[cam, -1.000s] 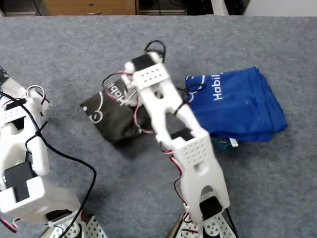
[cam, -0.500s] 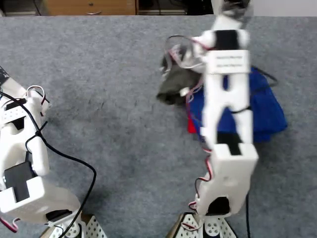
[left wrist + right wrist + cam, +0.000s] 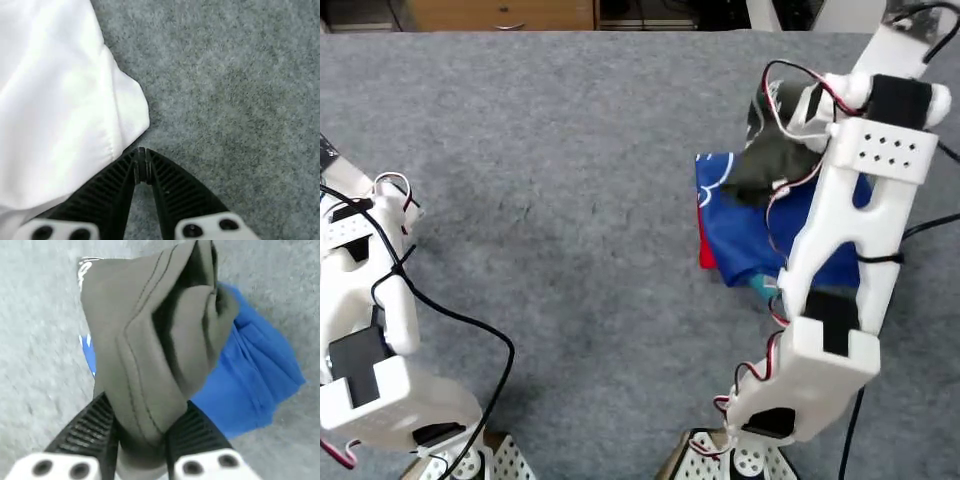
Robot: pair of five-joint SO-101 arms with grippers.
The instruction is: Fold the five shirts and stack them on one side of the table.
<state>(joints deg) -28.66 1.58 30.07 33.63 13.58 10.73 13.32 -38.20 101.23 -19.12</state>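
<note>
Grey carpet-textured surface (image 3: 570, 150) spreads across the whole high view, with a strip of wooden furniture (image 3: 500, 14) along its far edge. Of the two white arms, the right arm (image 3: 840, 250) is stretched out over the far right part of the surface. The left arm (image 3: 365, 330) sits folded back at the near left edge. Under the right arm lies a folded blue shirt (image 3: 740, 235) with white print, topping a stack on the right side. A dark shirt (image 3: 145, 340) is bunched over the far part of the blue one, and the right jaws are clamped on it, one on each side of the cloth. A white shirt (image 3: 50, 100) lies on the surface just beside the left jaws, which are closed on nothing, tips together. Whether they touch its hem cannot be told. A red edge (image 3: 705, 255) and a teal edge (image 3: 763, 288) peek out from beneath the blue shirt.
</note>
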